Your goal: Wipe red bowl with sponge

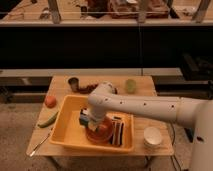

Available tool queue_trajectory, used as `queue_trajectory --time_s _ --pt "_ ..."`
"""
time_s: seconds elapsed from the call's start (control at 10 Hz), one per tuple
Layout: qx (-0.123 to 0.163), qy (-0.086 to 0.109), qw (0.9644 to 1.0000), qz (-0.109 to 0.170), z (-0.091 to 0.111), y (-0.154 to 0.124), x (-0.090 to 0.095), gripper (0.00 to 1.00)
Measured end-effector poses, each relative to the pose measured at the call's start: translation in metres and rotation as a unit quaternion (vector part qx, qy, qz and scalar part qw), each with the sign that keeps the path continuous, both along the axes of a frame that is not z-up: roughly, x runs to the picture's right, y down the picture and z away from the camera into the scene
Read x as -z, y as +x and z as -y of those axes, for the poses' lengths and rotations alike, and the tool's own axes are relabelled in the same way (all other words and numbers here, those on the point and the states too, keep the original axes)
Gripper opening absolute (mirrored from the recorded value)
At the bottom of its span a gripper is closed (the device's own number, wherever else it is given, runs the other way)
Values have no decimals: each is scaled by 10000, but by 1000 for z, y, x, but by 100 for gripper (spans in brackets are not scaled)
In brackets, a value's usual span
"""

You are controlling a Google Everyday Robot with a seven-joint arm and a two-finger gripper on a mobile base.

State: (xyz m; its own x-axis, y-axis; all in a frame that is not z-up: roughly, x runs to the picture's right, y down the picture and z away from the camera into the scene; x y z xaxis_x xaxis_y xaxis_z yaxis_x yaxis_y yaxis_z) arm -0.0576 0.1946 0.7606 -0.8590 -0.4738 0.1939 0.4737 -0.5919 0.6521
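In the yellow plastic tub point(70, 141), the tool point(92, 121) (gripping or not, I cannot tell) hangs over the glossy orange-red round bowl point(100, 135) — wiping seems barely begun.

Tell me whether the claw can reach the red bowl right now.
Probably yes: the claw is down inside the yellow tub, right over the red bowl, with nothing visible between them.

The arm point(145, 107) is a thick, smooth white tube with small dark dots spaced along its side, swelling into a rounded white joint at its left end. Its darker gripper point(92, 120) sits low inside the yellow tub point(67, 131).
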Motion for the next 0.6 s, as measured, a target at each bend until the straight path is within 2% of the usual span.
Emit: queue_trajectory --time_s 0.6 --pt "149 -273 9995 -87 -36 11 8 0"
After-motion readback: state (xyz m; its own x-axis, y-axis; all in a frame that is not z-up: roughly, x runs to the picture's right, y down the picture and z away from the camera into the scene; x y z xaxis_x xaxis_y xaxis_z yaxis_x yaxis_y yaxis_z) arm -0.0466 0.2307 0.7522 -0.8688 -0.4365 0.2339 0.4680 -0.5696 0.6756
